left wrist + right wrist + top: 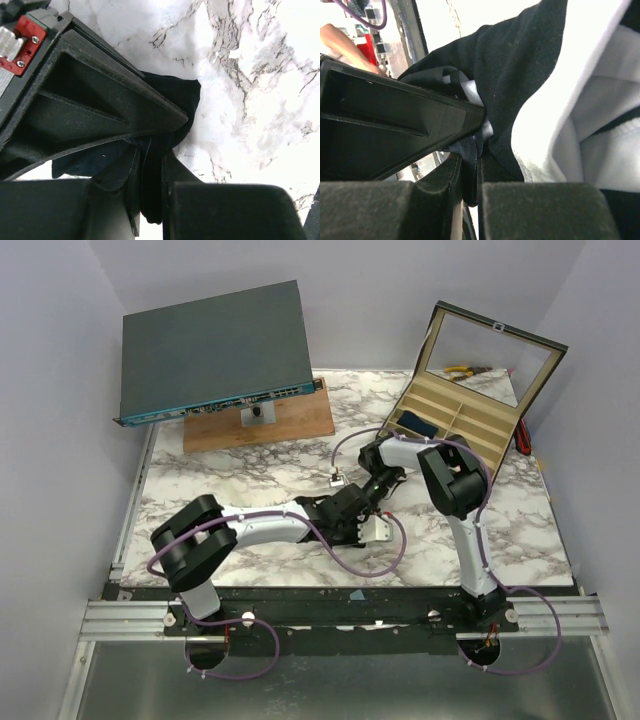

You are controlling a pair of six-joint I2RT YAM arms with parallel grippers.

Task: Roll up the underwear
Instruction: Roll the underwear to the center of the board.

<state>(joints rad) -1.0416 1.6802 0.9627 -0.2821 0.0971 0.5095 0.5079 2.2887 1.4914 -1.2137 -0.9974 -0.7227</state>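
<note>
The underwear [380,530] is bunched black fabric with a white part, lying on the marble table [250,480] near the middle, where both grippers meet. My left gripper [343,520] is shut on a fold of it; the left wrist view shows black cloth [180,95] pinched between the jaws of that gripper [152,172]. My right gripper [374,492] is also shut on the underwear; the right wrist view shows black fabric [520,75] with white trim [600,125] clamped in that gripper [472,172]. Most of the garment is hidden under the grippers in the top view.
An open wooden compartment box [470,415] with a glass lid stands at the back right, with a small dark blue fabric roll [414,424] in one compartment. A grey flat device [215,350] on a wooden board [270,425] stands at the back left.
</note>
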